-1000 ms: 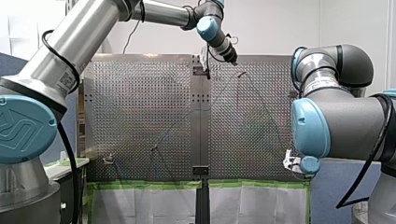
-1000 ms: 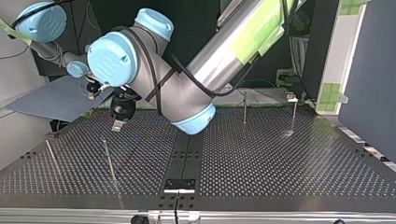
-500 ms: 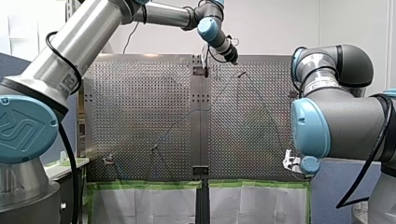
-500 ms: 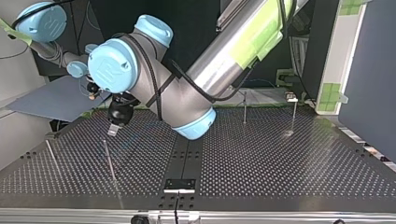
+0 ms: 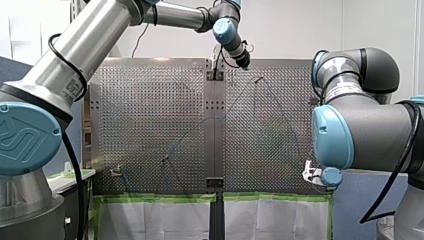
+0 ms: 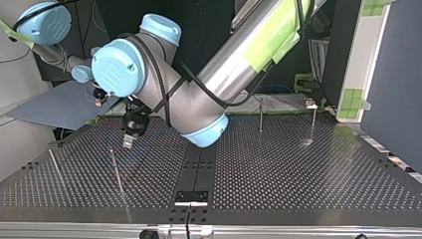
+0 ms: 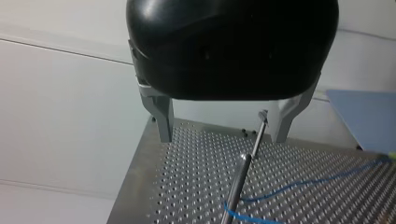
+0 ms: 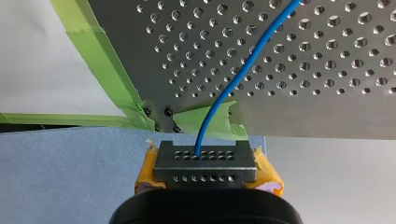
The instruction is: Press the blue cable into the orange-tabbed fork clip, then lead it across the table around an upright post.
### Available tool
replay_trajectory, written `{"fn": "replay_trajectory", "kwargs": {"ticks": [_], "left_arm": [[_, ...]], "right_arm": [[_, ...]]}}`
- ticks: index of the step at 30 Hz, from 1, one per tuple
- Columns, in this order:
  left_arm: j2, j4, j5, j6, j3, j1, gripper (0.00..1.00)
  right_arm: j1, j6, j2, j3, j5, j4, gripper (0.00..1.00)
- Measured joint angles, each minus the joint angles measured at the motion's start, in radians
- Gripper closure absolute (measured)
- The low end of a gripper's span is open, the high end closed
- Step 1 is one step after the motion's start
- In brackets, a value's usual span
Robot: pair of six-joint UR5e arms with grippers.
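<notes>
My left gripper (image 7: 224,123) hangs open with nothing between its metal fingers, high over the far end of the table (image 5: 244,65). Seen from its wrist, a thin upright post (image 7: 247,163) stands ahead of it, between the two fingers. The blue cable (image 7: 299,184) lies on the plate and passes that post's foot. My right gripper (image 8: 204,163), with yellow pads, is shut on the blue cable (image 8: 233,84) just off the table's taped corner. The orange-tabbed fork clip (image 5: 116,171) sits at the front view's near left, far right in the top view (image 6: 309,103).
Several thin posts stand on the perforated table (image 6: 298,169): one near my left gripper (image 6: 115,169), one further left (image 6: 53,167), two at the back (image 6: 260,114). Green tape (image 8: 93,65) lines the table's edge. A blue sheet (image 6: 59,104) lies off the corner.
My left gripper has swung a little toward the top view's camera and to its right, nearer the post. My right arm and the cable have stayed still.
</notes>
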Motion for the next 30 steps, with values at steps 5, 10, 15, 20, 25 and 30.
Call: {"fn": "replay_trajectory", "kwargs": {"ticks": [5,10,15,20,25,30], "left_arm": [[0.0,0.001,-0.052,0.041,0.0,-0.005,0.0],[0.0,0.001,-0.1,0.028,0.0,-0.007,0.0],[0.0,0.001,-0.143,0.017,0.0,-0.008,0.0],[0.0,0.001,-0.19,0.014,0.0,-0.009,0.0],[0.0,0.001,-0.236,0.013,0.0,-0.01,0.0],[0.0,0.001,-0.249,0.013,-0.001,-0.01,0.0]], "right_arm": [[0.0,0.0,0.0,0.0,0.0,0.0,1.0],[0.0,0.0,0.0,0.0,0.0,0.0,1.0],[0.001,0.0,0.0,0.0,0.0,0.0,1.0],[0.001,0.0,0.0,0.0,0.0,0.0,1.0],[0.001,0.0,0.0,0.0,0.0,0.002,1.0],[0.002,0.0,0.0,0.0,0.0,0.002,1.0]]}}
